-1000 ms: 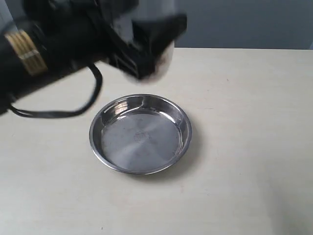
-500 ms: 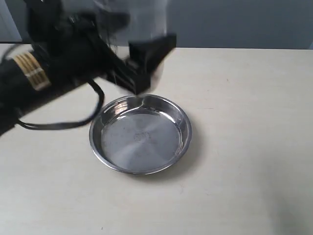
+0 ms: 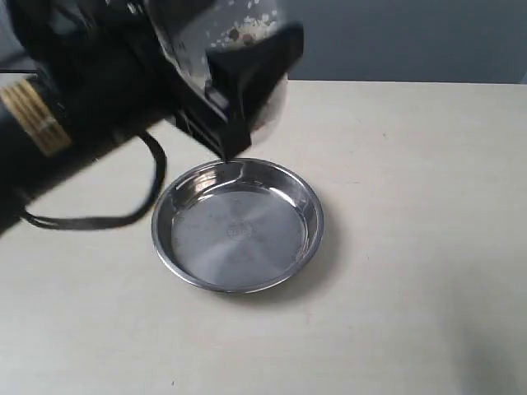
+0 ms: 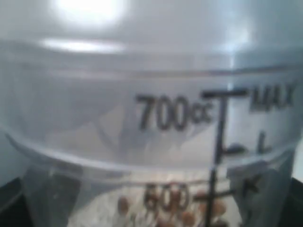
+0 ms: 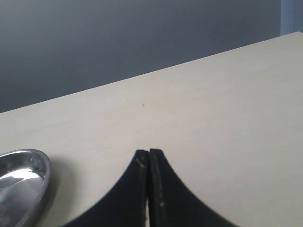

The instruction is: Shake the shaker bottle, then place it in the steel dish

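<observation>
The shaker bottle (image 3: 243, 29) is held in the air behind the steel dish (image 3: 237, 225), with brown and white granules showing through its clear wall. My left gripper (image 3: 235, 82) is shut on the shaker bottle, black fingers clamped on its sides. Up close, the shaker bottle (image 4: 156, 109) fills the left wrist view, with printed 700cc and MAX marks and granules low down; the fingers themselves barely show. The steel dish (image 5: 19, 182) also appears at the edge of the right wrist view. My right gripper (image 5: 148, 152) is shut on nothing, above bare table away from the dish.
The pale wooden table (image 3: 412, 247) stretches around the dish. The left arm and its black cable (image 3: 90, 218) hang over the table's left side. A dark grey wall (image 3: 395, 37) stands behind the table.
The left gripper and bottle have moved up and down across the earlier frames, blurred by motion; now the bottle sits sharper, with granules tossed up inside. Dish and right gripper unmoved.
</observation>
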Tool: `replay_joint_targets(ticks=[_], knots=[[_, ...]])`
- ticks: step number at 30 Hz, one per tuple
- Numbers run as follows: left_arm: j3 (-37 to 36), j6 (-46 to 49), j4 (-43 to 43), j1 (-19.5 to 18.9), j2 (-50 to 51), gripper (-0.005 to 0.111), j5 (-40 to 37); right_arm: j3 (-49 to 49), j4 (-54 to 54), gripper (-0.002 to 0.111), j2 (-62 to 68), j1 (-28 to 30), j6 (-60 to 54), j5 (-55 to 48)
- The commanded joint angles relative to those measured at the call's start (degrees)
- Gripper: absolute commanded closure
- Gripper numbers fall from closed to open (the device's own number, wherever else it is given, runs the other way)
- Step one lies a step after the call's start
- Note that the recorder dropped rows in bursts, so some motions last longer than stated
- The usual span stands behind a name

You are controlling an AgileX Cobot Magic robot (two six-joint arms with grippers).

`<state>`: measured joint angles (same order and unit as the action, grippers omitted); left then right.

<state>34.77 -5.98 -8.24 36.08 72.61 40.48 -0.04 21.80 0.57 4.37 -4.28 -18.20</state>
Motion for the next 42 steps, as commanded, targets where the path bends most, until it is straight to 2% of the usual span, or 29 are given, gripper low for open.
replay_joint_targets(ticks=[1, 3, 5, 7, 8, 9, 10, 12, 13, 16, 17, 19, 21, 23, 26, 28, 30, 32, 33, 36, 42], knots=[[-6.4, 2.5, 7.2, -0.5, 14.0, 0.106, -1.1, 0.0, -0.1, 0.109, -0.3, 0.2, -0.2, 0.6], [-6.1, -1.1, 2.7, -0.4, 11.7, 0.106, 2.4, 0.0, -0.1, 0.109, -0.3, 0.2, -0.2, 0.6], [-2.5, -1.4, -0.8, -0.4, 2.7, 0.106, 8.3, 0.0, -0.1, 0.109, -0.3, 0.2, -0.2, 0.6], [-0.4, -1.4, 0.0, -0.5, 0.0, 0.106, 4.4, 0.0, -0.1, 0.109, -0.3, 0.2, -0.2, 0.6], [-1.1, -1.4, 1.9, -0.5, 3.0, 0.106, -1.5, 0.0, -0.1, 0.109, -0.3, 0.2, -0.2, 0.6], [-2.3, -1.4, 2.8, -0.5, 6.3, 0.106, -3.3, 0.0, -0.1, 0.109, -0.3, 0.2, -0.2, 0.6], [-4.5, -1.4, 5.4, -0.5, 12.8, 0.106, -2.5, 0.0, -0.1, 0.109, -0.3, 0.2, -0.2, 0.6], [-4.6, -1.8, 5.8, -0.5, 15.5, 0.106, -0.9, 0.0, -0.1, 0.109, -0.3, 0.2, -0.2, 0.6], [-4.0, -2.9, 4.1, -0.5, 14.5, 0.106, -0.4, 0.0, -0.1, 0.109, -0.3, 0.2, -0.2, 0.6], [0.6, -9.9, -7.5, -0.5, 1.4, 0.106, -0.9, 0.0, -0.1, 0.109, -0.3, 0.2, -0.2, 0.6], [0.4, -8.9, -8.5, -0.5, 0.7, 0.106, -0.8, 0.0, -0.1, 0.109, -0.3, 0.2, -0.2, 0.6], [-2.5, -1.4, 1.9, -0.5, 7.6, 0.106, -0.9, 0.0, -0.1, 0.109, -0.3, 0.2, -0.2, 0.6], [-4.2, 0.9, 12.8, -0.5, 14.0, 0.106, -0.9, 0.0, -0.1, 0.109, -0.3, 0.2, -0.2, 0.6], [-4.3, 0.7, 11.2, -0.5, 15.7, 0.106, 0.7, 0.0, -0.1, 0.109, -0.3, 0.2, -0.2, 0.6], [-1.4, -0.6, 1.4, -0.5, 7.8, 0.106, 5.9, 0.0, -0.1, 0.109, -0.3, 0.2, -0.2, 0.6], [2.7, -0.6, 1.1, -0.5, 0.8, 0.106, 3.1, 0.0, -0.1, 0.109, -0.3, 0.2, -0.2, 0.6], [4.8, -0.9, 2.2, -0.5, -1.9, 0.106, -4.7, 0.0, -0.1, 0.109, -0.3, 0.2, -0.2, 0.6], [2.6, -1.4, 2.1, -0.5, -0.2, 0.106, -11.3, 0.0, -0.1, 0.109, -0.3, 0.2, -0.2, 0.6], [0.0, -1.4, 2.9, -0.5, 3.5, 0.106, -11.4, 0.0, -0.1, 0.109, -0.3, 0.2, -0.2, 0.6], [-6.0, -1.4, 9.6, -0.5, 13.1, 0.106, -4.1, 0.0, -0.1, 0.109, -0.3, 0.2, -0.2, 0.6], [-7.5, -1.9, 5.0, -0.5, 15.5, 0.106, 7.8, 0.0, -0.1, 0.109, -0.3, 0.2, -0.2, 0.6]])
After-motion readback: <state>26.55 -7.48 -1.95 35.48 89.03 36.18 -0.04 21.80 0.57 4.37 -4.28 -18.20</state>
